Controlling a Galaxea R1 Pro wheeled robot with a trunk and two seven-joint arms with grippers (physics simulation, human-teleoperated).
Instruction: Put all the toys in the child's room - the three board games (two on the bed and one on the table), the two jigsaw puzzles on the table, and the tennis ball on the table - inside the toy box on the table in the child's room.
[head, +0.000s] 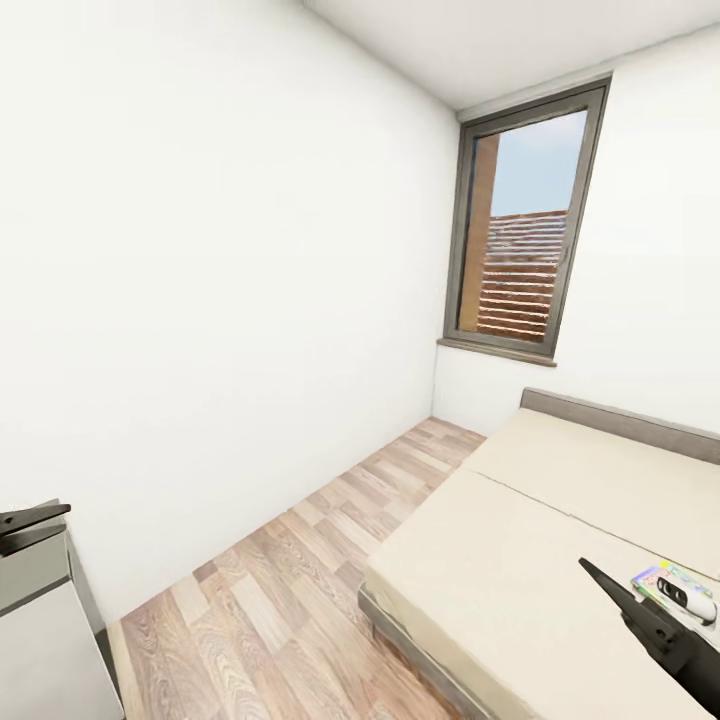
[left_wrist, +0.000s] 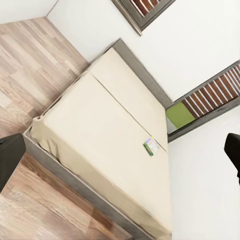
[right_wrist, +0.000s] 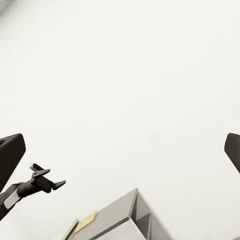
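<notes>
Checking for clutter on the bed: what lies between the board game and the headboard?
Nothing: in the left wrist view, bare beige mattress runs from the board game to the headboard.

The bed (head: 520, 560) is a long beige mattress on a low grey frame, with a grey headboard against the window wall. A seam crosses the mattress partway along. One flat game box (head: 668, 581) with a pale, multicoloured lid lies flat on it near the far side edge; in the left wrist view it (left_wrist: 151, 146) shows green-edged. The desk (right_wrist: 107, 222) shows as a grey corner.
</notes>
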